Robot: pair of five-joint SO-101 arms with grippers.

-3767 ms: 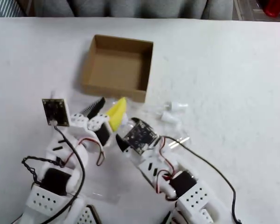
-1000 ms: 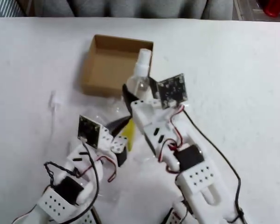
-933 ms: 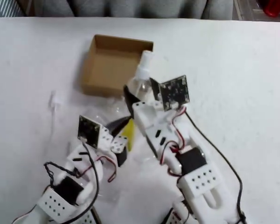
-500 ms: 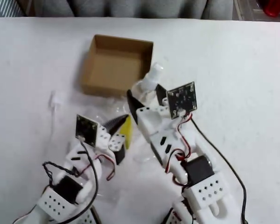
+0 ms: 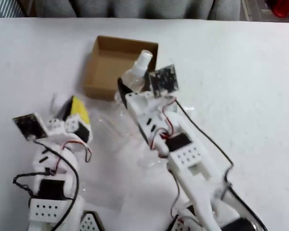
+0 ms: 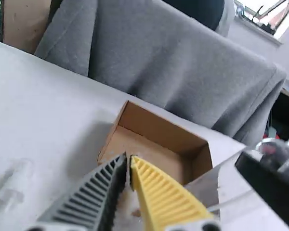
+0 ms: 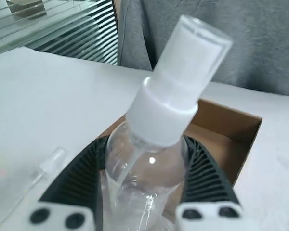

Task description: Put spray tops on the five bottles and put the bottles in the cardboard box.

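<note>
Across the white table (image 5: 241, 72), the right arm has swung back toward the open brown cardboard box (image 5: 111, 72), while the left pincer (image 6: 127, 168), closed and empty, has retreated leftward. The right pincer (image 7: 143, 190) clamps the clear plastic bottle (image 5: 134, 78), white spray top (image 5: 144, 57) fitted, above the box's near right corner. Advance past the wall, then lower before releasing.
</note>
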